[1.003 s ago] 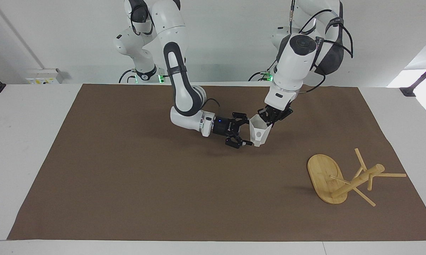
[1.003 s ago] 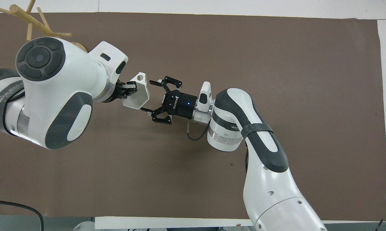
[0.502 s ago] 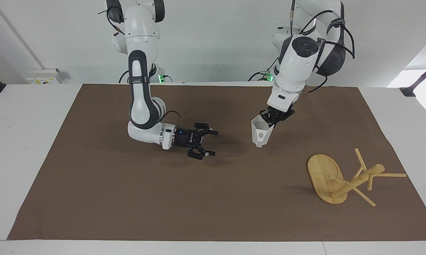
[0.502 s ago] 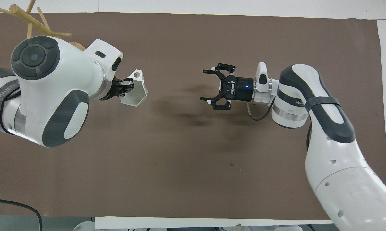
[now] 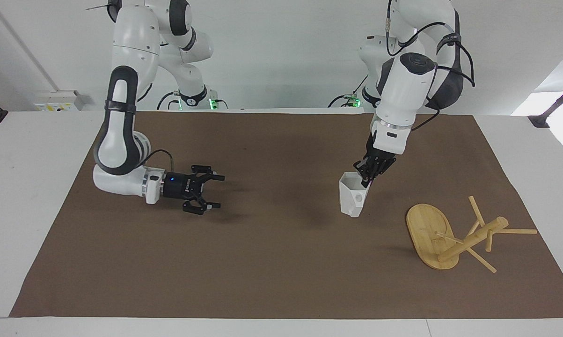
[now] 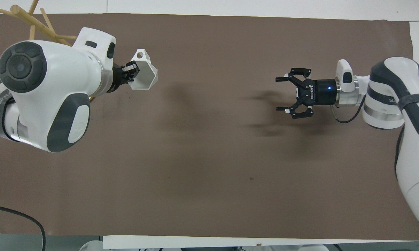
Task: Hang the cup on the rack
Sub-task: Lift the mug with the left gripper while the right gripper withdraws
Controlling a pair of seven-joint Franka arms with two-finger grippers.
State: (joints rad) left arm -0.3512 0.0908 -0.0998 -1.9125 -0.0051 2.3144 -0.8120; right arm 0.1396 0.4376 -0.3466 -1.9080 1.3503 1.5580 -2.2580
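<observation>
My left gripper (image 5: 368,178) is shut on the rim of the white faceted cup (image 5: 351,201) and holds it upright, low over the brown mat, beside the rack. The cup also shows in the overhead view (image 6: 145,71), with the left gripper (image 6: 131,71) on its rim. The bamboo rack (image 5: 428,234) stands upright near the left arm's end of the table. My right gripper (image 5: 219,191) is open and empty, low over the mat toward the right arm's end; it also shows in the overhead view (image 6: 277,94).
The brown mat (image 5: 262,262) covers most of the white table (image 5: 28,187). The left arm's bulk hides most of the rack's base in the overhead view.
The right gripper, open, has drawn back from the cup toward the right arm's end. The left gripper has carried the cup closer to the rack.
</observation>
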